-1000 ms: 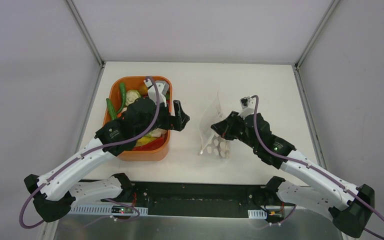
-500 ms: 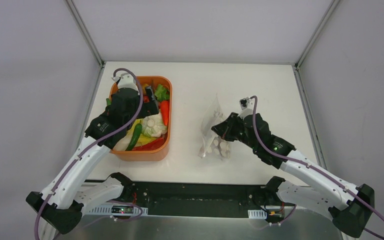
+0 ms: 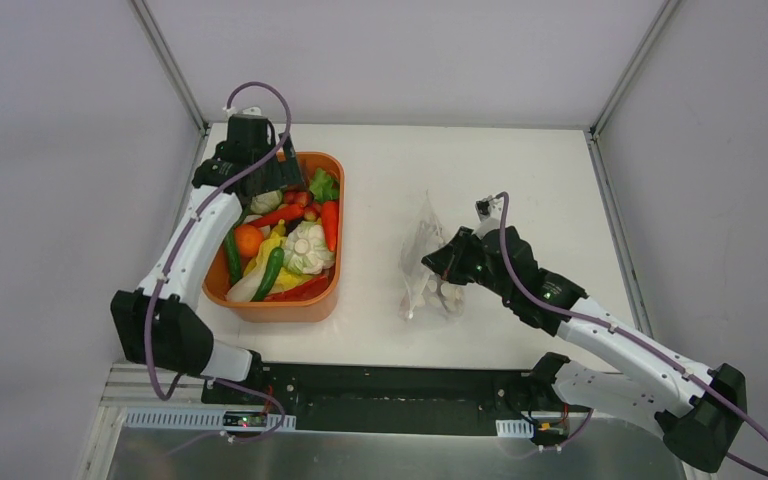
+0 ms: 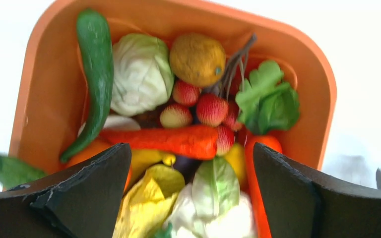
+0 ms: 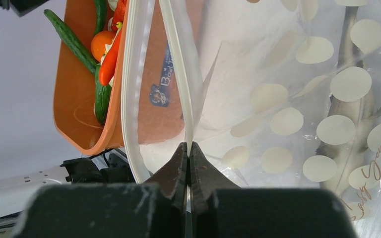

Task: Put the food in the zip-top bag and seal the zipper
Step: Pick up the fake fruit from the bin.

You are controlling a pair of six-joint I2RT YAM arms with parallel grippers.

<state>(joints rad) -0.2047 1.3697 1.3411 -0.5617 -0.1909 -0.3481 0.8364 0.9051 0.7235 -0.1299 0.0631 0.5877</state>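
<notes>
Clear plastic printed with white dots lies nearest: the zip-top bag [image 3: 422, 270] hangs from the right gripper over the white desk [image 3: 520, 170], right of centre, with its long axis running near to far. The right gripper [image 5: 187, 148] is closed on one lip of the bag's mouth, pinching the film just beside the zipper [image 5: 181, 74]. The other lip bows away to the left, so the mouth gapes toward the tub. A long grey-brown piece of food can be made out inside the bag.

To the left, apart from the bag, stands an orange tub [image 3: 295, 305] holding more food [image 3: 290, 240] in a heap: a carrot [image 4: 163, 140], a pale cabbage [image 4: 141, 74], an orange ball [image 4: 197, 58], strawberries [image 4: 212, 109], a cucumber [image 4: 96, 64] and leafy greens.

Farthest back, the left gripper [image 4: 191, 148] hangs over the tub's far end, jaws spread wide with nothing between them, pointing down at the heap. The left arm is the nearer one to the food. Any piece it lifts would probably have to travel rightward to the held-open mouth.
</notes>
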